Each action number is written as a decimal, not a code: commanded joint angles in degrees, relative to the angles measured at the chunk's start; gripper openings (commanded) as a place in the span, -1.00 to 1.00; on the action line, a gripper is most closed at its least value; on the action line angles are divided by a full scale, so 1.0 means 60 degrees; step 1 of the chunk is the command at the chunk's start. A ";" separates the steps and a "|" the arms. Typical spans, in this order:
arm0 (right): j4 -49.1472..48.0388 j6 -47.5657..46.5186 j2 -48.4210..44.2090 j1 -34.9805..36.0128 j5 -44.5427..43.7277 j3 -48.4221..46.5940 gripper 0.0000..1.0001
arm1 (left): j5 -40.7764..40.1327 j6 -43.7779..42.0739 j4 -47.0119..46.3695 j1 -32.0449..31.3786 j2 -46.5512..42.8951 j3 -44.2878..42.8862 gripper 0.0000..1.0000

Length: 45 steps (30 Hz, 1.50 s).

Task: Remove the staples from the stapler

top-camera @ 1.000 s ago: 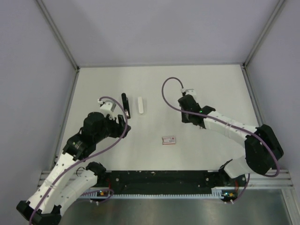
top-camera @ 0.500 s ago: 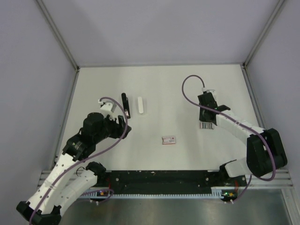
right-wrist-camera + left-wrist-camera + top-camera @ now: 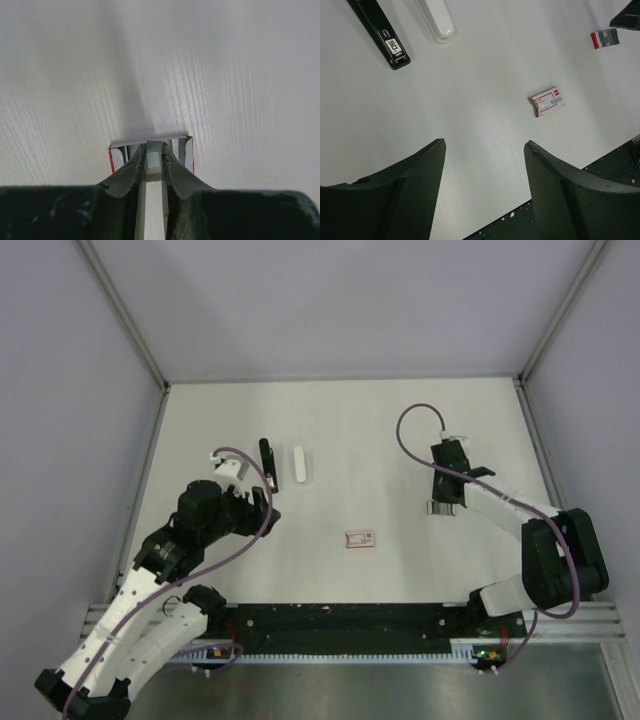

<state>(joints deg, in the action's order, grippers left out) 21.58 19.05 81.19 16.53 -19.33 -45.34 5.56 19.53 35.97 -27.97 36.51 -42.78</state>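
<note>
The black stapler body (image 3: 266, 458) and its white part (image 3: 300, 465) lie side by side at the left middle of the table; both also show in the left wrist view, the stapler body (image 3: 380, 32) and the white part (image 3: 436, 20). My right gripper (image 3: 442, 498) is shut on the silvery strip of staples (image 3: 154, 148). It holds the strip right at a small open red-edged tray (image 3: 186, 150), and I cannot tell whether they touch. My left gripper (image 3: 485, 145) is open and empty, hovering near the stapler.
A small closed red-and-white box (image 3: 360, 538) lies at the table's middle; it also shows in the left wrist view (image 3: 547, 101). The open tray (image 3: 605, 38) shows at the far right of the left wrist view. Grey walls enclose the table.
My right arm has swung right from the table's middle to the open tray, with the staples in its jaws. The left arm has not moved.
</note>
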 commanded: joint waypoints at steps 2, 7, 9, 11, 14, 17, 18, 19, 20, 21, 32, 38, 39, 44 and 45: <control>-0.0492 -0.0084 0.0326 -0.0207 0.0087 0.0028 -0.77 | 0.0069 -0.0105 -0.0428 0.0017 0.0038 0.0026 0.40; -0.0536 -0.0142 0.0355 -0.0309 0.0146 0.0042 -0.77 | 0.0025 -0.0105 -0.0428 0.0017 0.0140 0.0012 0.40; -0.0536 -0.0143 0.0326 -0.0324 0.0219 0.0086 -0.77 | 0.0011 -0.0105 -0.0442 0.0018 0.0155 -0.0003 0.40; -0.0536 -0.0113 0.0312 -0.0310 0.0350 0.0101 -0.78 | 0.0040 -0.0120 -0.0443 0.0032 0.0199 -0.0032 0.40; -0.0536 -0.0070 0.0253 -0.0324 0.0483 0.0203 -0.77 | 0.0025 -0.0120 -0.0472 0.0018 0.0213 -0.0047 0.40; -0.0521 -0.0069 0.0180 -0.0310 0.0497 0.0262 -0.78 | 0.0040 -0.0120 -0.0486 0.0032 0.0213 -0.0047 0.40; -0.0492 -0.0040 0.0151 -0.0310 0.0483 0.0277 -0.78 | 0.0040 -0.0120 -0.0486 0.0018 0.0242 -0.0061 0.40; -0.0492 -0.0040 0.0107 -0.0324 0.0483 0.0291 -0.77 | 0.0040 -0.0120 -0.0486 0.0017 0.0243 -0.0047 0.40; -0.0477 -0.0040 0.0077 -0.0324 0.0483 0.0306 -0.78 | 0.0040 -0.0120 -0.0486 0.0032 0.0214 -0.0047 0.40; -0.0477 -0.0040 0.0048 -0.0310 0.0483 0.0306 -0.77 | 0.0054 -0.0120 -0.0486 0.0018 0.0213 -0.0047 0.40; -0.0448 -0.0040 0.0092 -0.0310 0.0366 0.0365 -0.75 | 0.0054 -0.0105 -0.0486 0.0032 0.0257 -0.0047 0.40; -0.0419 -0.0040 0.0004 -0.0310 0.0365 0.0409 -0.76 | 0.0083 -0.0105 -0.0501 0.0047 0.0301 -0.0047 0.40; -0.0419 -0.0025 -0.0025 -0.0324 0.0395 0.0423 -0.75 | 0.0084 -0.0120 -0.0516 0.0061 0.0316 -0.0061 0.40; -0.0331 -0.0025 -0.0186 -0.0324 0.0380 0.0438 -0.76 | 0.0113 -0.0120 -0.0530 0.0047 0.0316 -0.0076 0.40; -0.0316 -0.0025 -0.0245 -0.0310 0.0395 0.0438 -0.76 | 0.0113 -0.0120 -0.0545 0.0061 0.0316 -0.0062 0.40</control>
<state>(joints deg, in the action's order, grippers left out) 19.88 19.03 82.50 15.09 -16.43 -43.00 5.58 19.53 35.94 -27.90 38.37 -42.78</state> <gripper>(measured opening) 0.130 0.699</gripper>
